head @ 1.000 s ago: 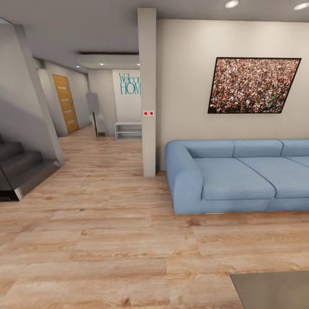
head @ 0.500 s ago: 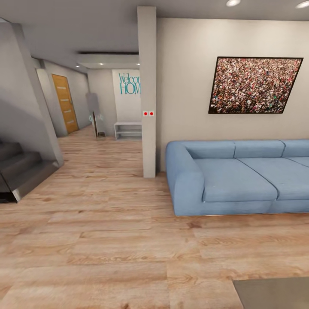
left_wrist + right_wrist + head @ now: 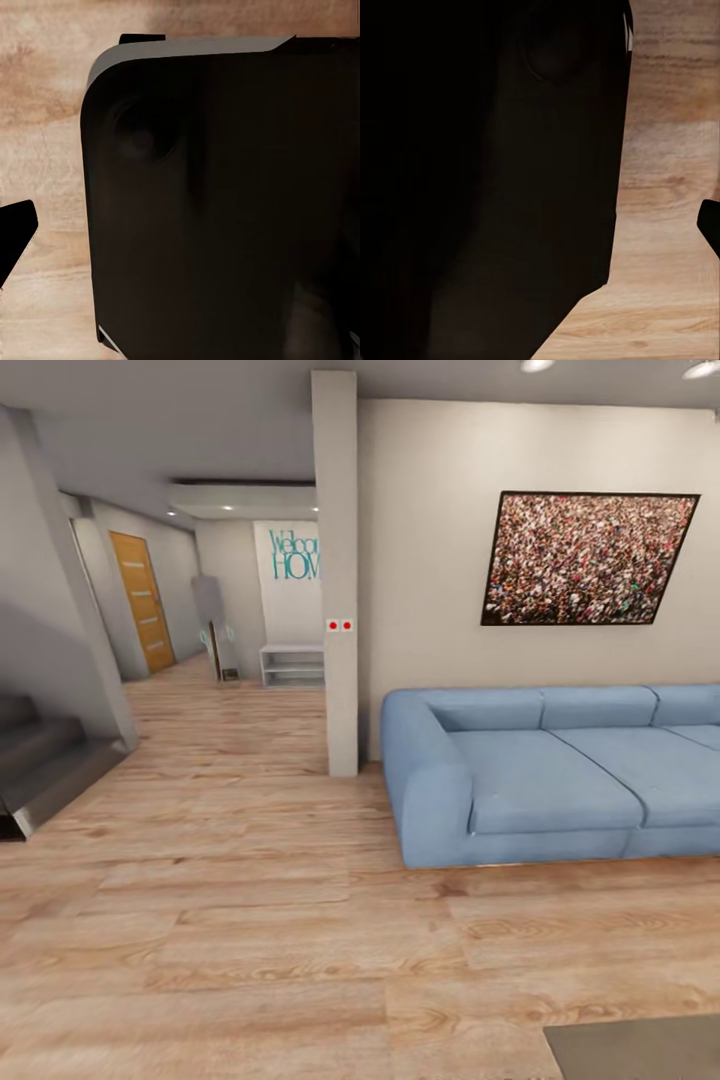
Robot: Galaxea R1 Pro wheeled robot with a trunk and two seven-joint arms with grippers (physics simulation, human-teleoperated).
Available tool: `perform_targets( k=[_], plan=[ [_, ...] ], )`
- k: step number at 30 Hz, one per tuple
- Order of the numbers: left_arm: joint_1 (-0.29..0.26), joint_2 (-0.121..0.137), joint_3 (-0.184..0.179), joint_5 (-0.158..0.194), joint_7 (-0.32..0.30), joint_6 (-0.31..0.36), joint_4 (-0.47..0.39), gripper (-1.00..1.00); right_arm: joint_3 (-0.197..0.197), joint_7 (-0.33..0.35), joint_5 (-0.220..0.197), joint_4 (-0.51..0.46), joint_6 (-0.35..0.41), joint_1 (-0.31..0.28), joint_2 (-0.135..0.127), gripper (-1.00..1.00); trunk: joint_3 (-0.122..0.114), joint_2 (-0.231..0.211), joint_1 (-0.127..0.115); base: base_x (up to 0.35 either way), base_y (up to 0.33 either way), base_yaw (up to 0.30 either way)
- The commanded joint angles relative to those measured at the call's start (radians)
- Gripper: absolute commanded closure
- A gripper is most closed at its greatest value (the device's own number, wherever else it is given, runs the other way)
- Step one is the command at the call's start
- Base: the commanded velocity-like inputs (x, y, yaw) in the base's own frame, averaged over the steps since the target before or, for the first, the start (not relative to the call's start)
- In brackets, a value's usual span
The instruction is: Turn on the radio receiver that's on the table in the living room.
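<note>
The radio receiver is out of view. A grey-brown corner of the low table (image 3: pixel 640 1052) shows at the bottom right of the head view. The living room's blue sofa (image 3: pixel 540 775) stands against the wall at the right, on the wood floor (image 3: pixel 250 920). In the left wrist view a dark fingertip (image 3: pixel 13 241) sticks in from the edge beside a large black part of the robot (image 3: pixel 225 210). In the right wrist view another dark fingertip (image 3: pixel 710 225) shows beside the black body (image 3: pixel 487 172). Neither pair of fingers shows in full.
A white pillar (image 3: pixel 336 570) stands left of the sofa, with a hallway behind it leading to a wooden door (image 3: pixel 140 600) and a white shelf (image 3: pixel 293 665). Grey stairs (image 3: pixel 35 760) rise at the far left. A framed picture (image 3: pixel 588 558) hangs above the sofa.
The whole head view has shifted a little, so the camera has moved. The pillar and stairs sit slightly further left, and less of the table's corner shows.
</note>
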State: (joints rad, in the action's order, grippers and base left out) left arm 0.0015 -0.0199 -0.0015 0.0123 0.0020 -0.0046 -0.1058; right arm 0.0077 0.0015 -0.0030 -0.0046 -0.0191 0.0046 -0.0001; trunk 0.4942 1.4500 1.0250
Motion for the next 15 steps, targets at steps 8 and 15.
perform_targets(
  k=[8,15],
  plan=[
    [0.0,0.0,0.0,0.0,0.001,0.0,-0.001,-1.0,0.0,0.0,0.0,0.0,0.0,0.0,0.0,-1.0,0.0,0.0,0.0,0.001,0.0,-0.269],
    [0.0,0.0,0.0,0.0,0.001,0.0,-0.002,-1.0,0.0,0.0,0.0,0.0,0.001,0.0,0.0,-1.0,0.0,0.0,0.0,0.0,0.0,-0.282]
  ],
)
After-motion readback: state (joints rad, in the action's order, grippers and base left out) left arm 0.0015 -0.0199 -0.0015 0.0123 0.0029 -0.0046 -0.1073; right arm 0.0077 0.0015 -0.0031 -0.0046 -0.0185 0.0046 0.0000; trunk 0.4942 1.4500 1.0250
